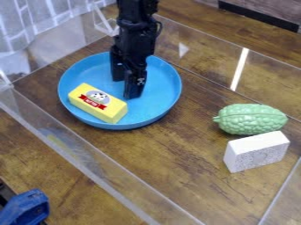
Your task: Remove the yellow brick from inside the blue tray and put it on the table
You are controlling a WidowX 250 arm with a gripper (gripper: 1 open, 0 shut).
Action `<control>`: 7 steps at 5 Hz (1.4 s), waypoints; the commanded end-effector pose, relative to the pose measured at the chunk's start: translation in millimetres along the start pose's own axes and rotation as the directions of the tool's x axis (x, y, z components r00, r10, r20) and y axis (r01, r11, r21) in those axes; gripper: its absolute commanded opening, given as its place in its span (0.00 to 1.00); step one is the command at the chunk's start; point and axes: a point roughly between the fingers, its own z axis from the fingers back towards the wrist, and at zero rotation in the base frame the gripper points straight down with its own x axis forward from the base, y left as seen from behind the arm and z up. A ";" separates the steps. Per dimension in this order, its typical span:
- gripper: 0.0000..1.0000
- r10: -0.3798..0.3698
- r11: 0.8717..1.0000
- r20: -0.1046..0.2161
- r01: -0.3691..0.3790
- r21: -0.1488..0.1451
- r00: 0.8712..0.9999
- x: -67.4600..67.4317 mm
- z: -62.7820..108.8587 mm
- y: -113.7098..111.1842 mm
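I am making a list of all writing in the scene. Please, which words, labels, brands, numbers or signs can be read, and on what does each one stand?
No text can be read with certainty.
Yellow brick: its red-and-white picture label has pale marks on a red band, like letters, but too small and blurred to read.
White-grey block: no writing can be made out.
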 end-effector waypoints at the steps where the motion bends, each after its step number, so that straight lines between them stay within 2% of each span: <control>1: 1.00 -0.068 0.997 -0.027 0.068 -0.022 0.997 4.6 -16.2 -9.5; 5: 1.00 -0.153 0.988 -0.044 0.152 -0.021 0.987 2.7 -18.0 -4.7; 7: 1.00 -0.190 0.982 -0.036 0.189 -0.015 0.981 0.0 -17.6 0.8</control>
